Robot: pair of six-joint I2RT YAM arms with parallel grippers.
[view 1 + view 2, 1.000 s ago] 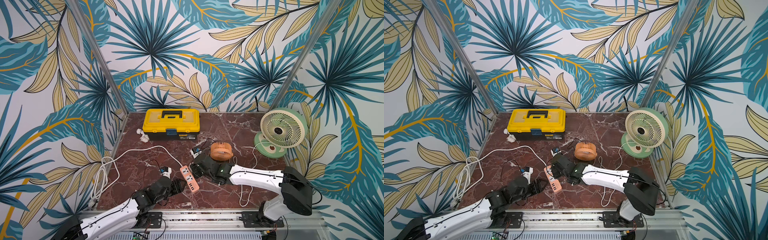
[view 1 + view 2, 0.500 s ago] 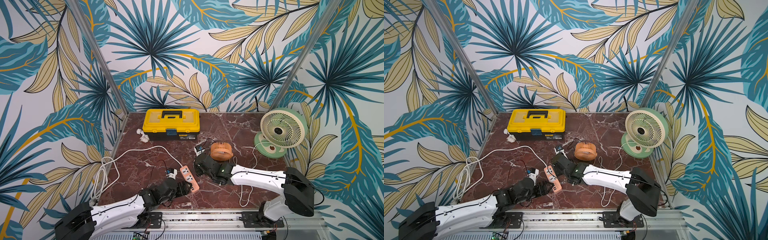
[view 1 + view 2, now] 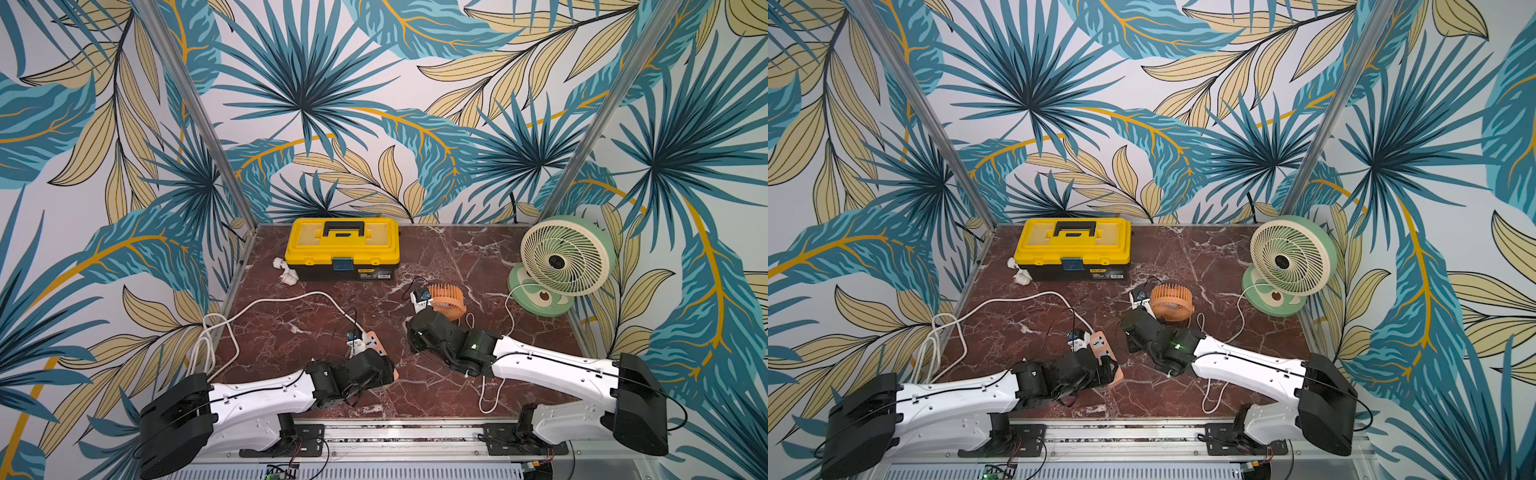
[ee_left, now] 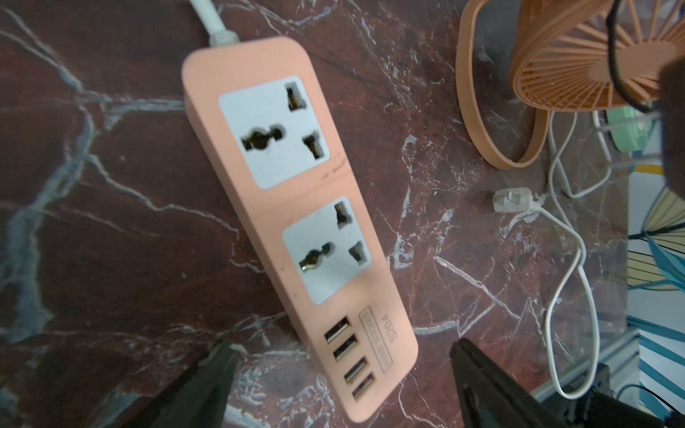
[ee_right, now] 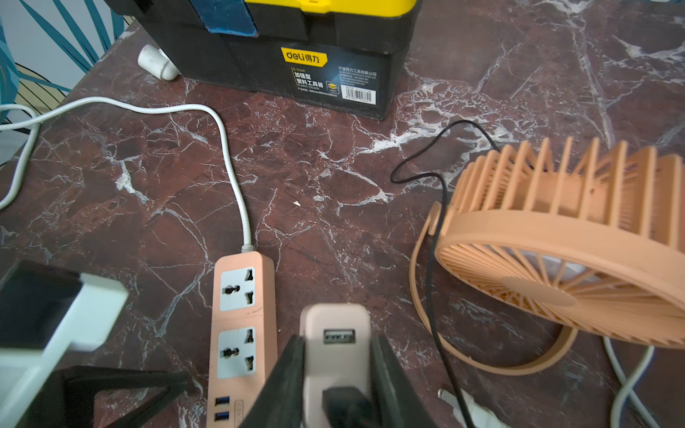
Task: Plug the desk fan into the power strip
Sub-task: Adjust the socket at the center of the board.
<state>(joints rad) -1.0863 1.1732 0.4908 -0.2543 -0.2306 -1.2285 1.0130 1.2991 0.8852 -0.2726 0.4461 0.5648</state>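
At left, white cord [image 4: 210, 18] looping in to the strip [image 4: 296, 207], flat near the front edge, both sockets empty. Left gripper [image 4: 343, 344] spread wide astride its USB end, not touching. Right gripper [image 5: 335, 339] clamped on an off-white adapter [image 5: 335, 322], black lead running to the orange fan [image 5: 563, 266]. Step in hand, probably: adapter to socket; next, lining up over the holes, strip steadied, then a straight push. Far right, green fan [image 3: 561, 257], upright, white plug [image 4: 513, 200] loose. Red marble top [image 3: 457, 257], leaf-print walls [image 3: 374, 83].
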